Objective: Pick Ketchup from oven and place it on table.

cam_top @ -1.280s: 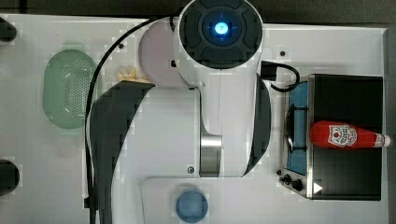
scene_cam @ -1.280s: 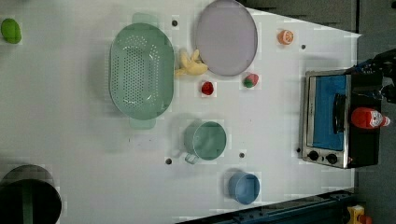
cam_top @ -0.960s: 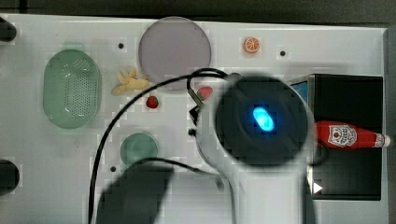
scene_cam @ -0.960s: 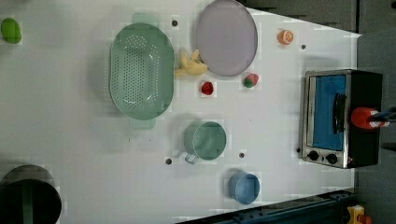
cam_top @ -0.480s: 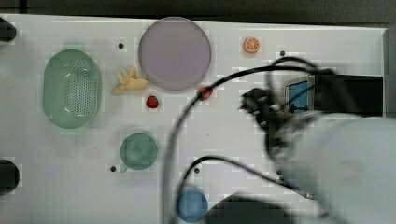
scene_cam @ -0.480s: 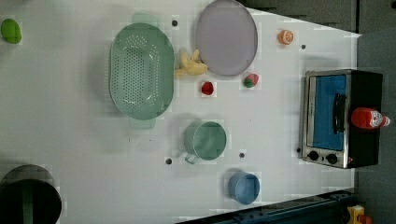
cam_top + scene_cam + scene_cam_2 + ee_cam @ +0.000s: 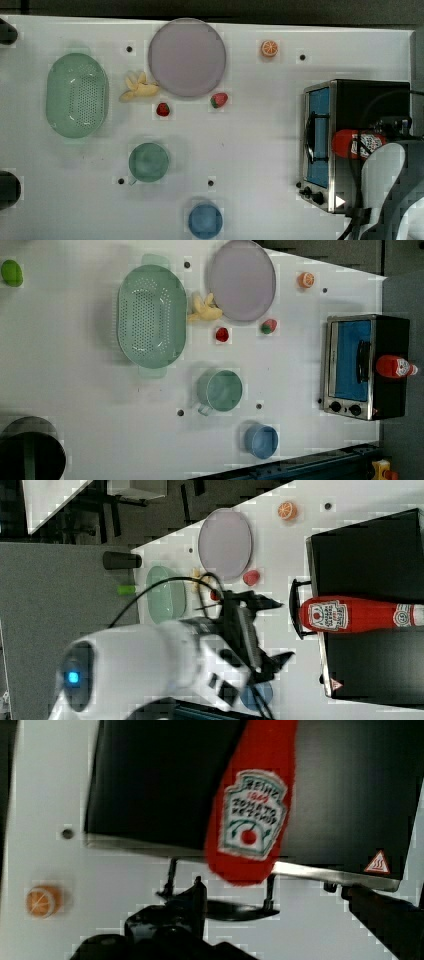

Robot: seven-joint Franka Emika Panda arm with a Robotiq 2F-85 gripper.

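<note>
The ketchup (image 7: 356, 615) lies on its side on the oven's (image 7: 366, 365) black top, its base jutting over the front edge above the door handle. The oven stands on the table (image 7: 260, 150). The gripper (image 7: 277, 630) hangs high above the oven, jaws spread wide and holding nothing.

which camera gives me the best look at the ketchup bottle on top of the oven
The right view: the ketchup bottle lies whole, label to cap, on the oven. The top view has the arm covering its neck, the left view shows it small, the wrist view cuts it off.
</note>
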